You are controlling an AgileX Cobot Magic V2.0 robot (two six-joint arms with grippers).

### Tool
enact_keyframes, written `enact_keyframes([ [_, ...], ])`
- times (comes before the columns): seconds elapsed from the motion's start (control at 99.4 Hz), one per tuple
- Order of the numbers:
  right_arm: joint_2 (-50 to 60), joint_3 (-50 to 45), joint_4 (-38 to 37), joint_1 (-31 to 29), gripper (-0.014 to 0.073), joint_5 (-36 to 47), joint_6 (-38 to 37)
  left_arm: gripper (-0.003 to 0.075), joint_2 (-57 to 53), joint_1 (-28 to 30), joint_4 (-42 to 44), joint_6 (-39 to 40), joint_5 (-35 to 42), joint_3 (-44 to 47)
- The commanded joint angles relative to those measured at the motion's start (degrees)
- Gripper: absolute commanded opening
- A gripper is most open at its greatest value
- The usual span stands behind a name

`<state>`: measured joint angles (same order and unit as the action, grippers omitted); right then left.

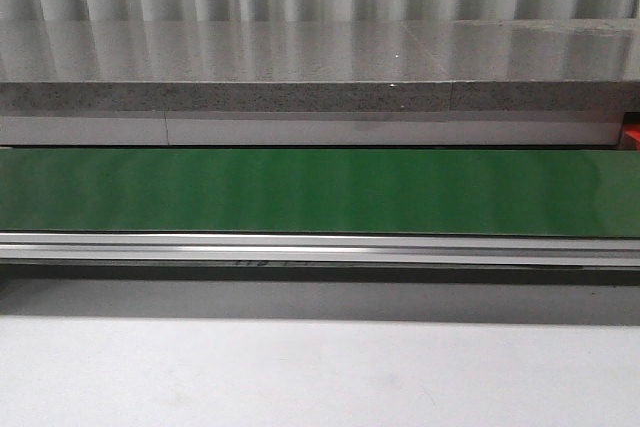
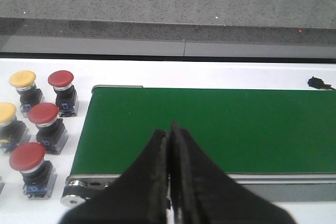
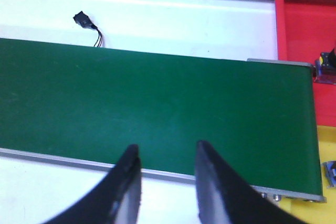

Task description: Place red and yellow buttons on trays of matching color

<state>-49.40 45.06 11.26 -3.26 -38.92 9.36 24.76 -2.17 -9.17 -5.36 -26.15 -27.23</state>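
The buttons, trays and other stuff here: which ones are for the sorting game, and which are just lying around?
For the job:
- three red buttons
- two yellow buttons
- red tray
- yellow tray
- green belt
- left tool, shut and empty
- right tool, open and empty

Just lying about:
- small black plug with wires
- grey stone ledge
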Motion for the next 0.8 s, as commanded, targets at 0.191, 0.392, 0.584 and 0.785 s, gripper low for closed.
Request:
enact_keyframes([
  [0.191,3.6,-0.1,0.2,0.0,-0.0098,3.5,0.6,-0.0019,0.3,-0.6,-0.8,0.1,4.3,-1.5],
  [0.392,3.6,-0.1,0.2,0.0,-0.0124,3.4,0.6,-0.0019,0.3,-0.6,-0.8,0.1,4.3,-1.5],
  [0.584,3.5,-0.1,0.2,0.0,-0.0124,2.3,0.6,-0.0018,0.3,-0.6,-0.8,0.1,4.3,-1.5],
  [0.785,3.4,-0.1,0.2,0.0,-0.0124,2.3,0.6,0.0096,0.3,-0.6,-0.8,0.1,4.3,-1.5],
])
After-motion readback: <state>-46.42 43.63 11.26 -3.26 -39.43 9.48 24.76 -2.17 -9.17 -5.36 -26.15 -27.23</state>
